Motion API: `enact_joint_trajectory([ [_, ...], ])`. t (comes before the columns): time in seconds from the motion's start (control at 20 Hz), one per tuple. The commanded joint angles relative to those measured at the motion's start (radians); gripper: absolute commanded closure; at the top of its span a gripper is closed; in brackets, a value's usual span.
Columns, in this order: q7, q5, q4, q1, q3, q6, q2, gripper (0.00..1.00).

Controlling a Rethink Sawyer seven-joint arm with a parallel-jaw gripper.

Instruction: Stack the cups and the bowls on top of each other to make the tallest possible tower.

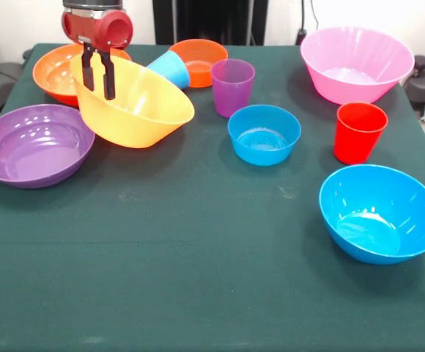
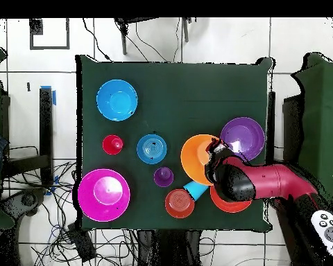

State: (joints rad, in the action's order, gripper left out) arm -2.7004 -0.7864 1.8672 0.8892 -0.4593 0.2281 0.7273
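While the Sawyer's two dark fingers (image 1: 108, 73) both reach down inside the large orange bowl (image 1: 135, 103), that bowl is tipped steeply toward the camera, far-left on the green table (image 1: 198, 257). The jaws are open, not pinching the thin wall; the bowl's lower edge looks to be touching or just off the cloth.

Nothing is stacked yet. The purple bowl (image 1: 33, 143) sits just left of the tipped bowl, the red-orange bowl (image 1: 55, 70) behind it. The light blue cup (image 1: 172, 68) lies on its side against the small orange bowl (image 1: 200, 60), with the purple cup (image 1: 232, 86) upright just right of them. The small blue bowl (image 1: 264, 133) sits mid-table, the red cup (image 1: 358, 130) to its right, the pink bowl (image 1: 356, 64) at far right and the large blue bowl (image 1: 380, 211) near right.

Open fingers inside the bowl do not grip it: the bowl could swivel or slip, and a swing left would likely knock the purple bowl, while a swing right could set the toppled cup rolling.

From overhead the arm (image 2: 266, 183) covers much of the red-orange bowl and part of the orange bowl's rim. Whether the tilted bowl rests on the table cannot be told, and the front view cuts off the arm above the wrist.
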Motion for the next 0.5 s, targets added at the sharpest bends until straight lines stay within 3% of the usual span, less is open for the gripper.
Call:
enact_joint_trajectory([
  [0.05,0.427,-0.157,0.011,0.005,-0.078,0.152,0.023,0.0],
  [0.3,0.529,-0.131,0.004,0.051,-0.152,0.2,0.05,0.0],
  [0.5,0.513,-0.114,-0.019,0.065,-0.178,0.177,0.06,0.0],
])
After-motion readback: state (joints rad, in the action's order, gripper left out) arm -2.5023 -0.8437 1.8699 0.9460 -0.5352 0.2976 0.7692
